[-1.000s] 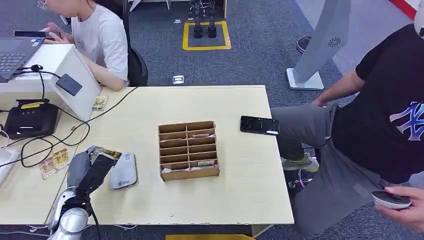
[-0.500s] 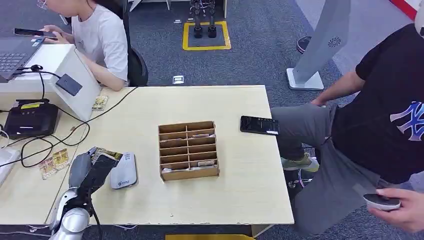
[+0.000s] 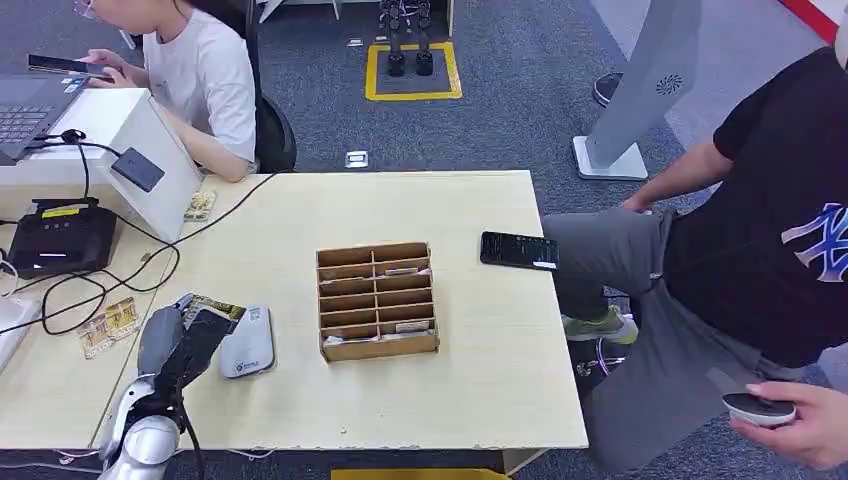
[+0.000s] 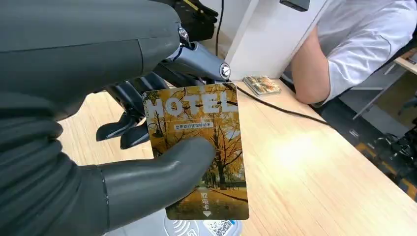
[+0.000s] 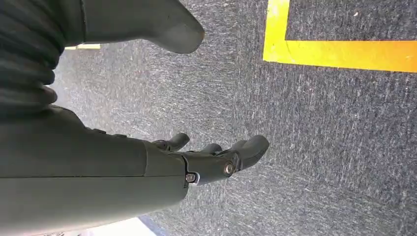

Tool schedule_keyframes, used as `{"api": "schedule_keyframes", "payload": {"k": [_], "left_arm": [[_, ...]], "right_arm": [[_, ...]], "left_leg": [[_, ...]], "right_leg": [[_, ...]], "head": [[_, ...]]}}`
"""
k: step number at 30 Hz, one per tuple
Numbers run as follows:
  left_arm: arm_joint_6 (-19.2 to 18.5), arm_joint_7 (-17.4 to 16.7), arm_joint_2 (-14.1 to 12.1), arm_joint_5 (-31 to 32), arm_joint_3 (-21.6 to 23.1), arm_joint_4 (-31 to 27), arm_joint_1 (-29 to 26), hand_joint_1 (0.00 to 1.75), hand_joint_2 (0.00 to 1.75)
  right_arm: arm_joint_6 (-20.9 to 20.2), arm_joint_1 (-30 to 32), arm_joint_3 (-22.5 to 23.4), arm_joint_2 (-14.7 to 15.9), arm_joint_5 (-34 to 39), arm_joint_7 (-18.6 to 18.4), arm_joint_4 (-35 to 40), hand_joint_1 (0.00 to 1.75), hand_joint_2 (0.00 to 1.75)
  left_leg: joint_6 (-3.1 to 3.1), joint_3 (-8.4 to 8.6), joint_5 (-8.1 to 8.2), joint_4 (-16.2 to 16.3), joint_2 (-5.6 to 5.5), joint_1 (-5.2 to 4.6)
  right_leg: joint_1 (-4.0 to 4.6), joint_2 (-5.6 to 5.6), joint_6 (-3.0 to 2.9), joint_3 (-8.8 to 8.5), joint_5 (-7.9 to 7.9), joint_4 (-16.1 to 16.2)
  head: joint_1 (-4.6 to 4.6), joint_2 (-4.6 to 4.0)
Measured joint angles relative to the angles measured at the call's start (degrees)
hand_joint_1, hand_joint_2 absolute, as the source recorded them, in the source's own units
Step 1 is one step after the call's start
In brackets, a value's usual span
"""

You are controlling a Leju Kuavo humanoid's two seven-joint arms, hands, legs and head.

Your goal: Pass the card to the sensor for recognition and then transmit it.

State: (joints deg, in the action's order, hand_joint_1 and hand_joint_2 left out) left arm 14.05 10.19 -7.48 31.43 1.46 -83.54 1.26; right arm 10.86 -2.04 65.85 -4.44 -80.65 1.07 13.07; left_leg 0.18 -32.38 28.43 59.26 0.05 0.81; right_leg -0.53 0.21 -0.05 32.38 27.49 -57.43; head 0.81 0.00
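Left hand steady since before, card lengthwise over sensor.

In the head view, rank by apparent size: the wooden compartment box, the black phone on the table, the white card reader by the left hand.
1. Wooden compartment box, clearly largest.
2. and 3. White card reader and black phone look about alike; the left hand and its card cover part of the reader, so I won't rank them.

My head view looks down over the desk; left wrist sits close above it, right wrist faces carpet.
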Motion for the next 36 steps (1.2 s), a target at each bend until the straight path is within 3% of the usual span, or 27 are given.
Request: {"api": "schedule_keyframes", "payload": {"k": [8, 17, 36], "left_arm": [[0.29, -0.09, 0.02, 0.57, 0.00, 0.77, 0.01, 1.75, 1.75], [3.10, -2.38, 0.70, 6.97, 0.63, 4.29, 1.00, 1.75, 1.75], [3.21, -2.12, 1.68, 7.28, 1.07, 8.07, 1.93, 1.75, 1.75]], "right_arm": [[-0.04, 0.00, 0.00, 0.00, -0.31, 0.00, 0.00, 0.00, 1.75], [0.13, -0.34, 0.00, 0.00, -0.72, 0.50, 0.00, 0.00, 1.75], [0.22, -0.56, 0.00, 0.02, -0.87, 0.48, 0.00, 0.00, 1.75]], "left_leg": [[0.00, 0.00, 0.00, 0.00, 0.00, 0.00], [0.00, 0.00, 0.00, 0.00, 0.00, 0.00], [-0.01, 0.01, -0.01, -0.01, 0.00, 0.00]], "right_leg": [[0.00, 0.00, 0.00, 0.00, 0.00, 0.00], [0.00, 0.00, 0.00, 0.00, 0.00, 0.00], [0.00, 0.00, 0.00, -0.01, 0.00, 0.00]], "head": [[0.00, 0.00], [0.00, 0.00], [0.02, 0.00]]}}
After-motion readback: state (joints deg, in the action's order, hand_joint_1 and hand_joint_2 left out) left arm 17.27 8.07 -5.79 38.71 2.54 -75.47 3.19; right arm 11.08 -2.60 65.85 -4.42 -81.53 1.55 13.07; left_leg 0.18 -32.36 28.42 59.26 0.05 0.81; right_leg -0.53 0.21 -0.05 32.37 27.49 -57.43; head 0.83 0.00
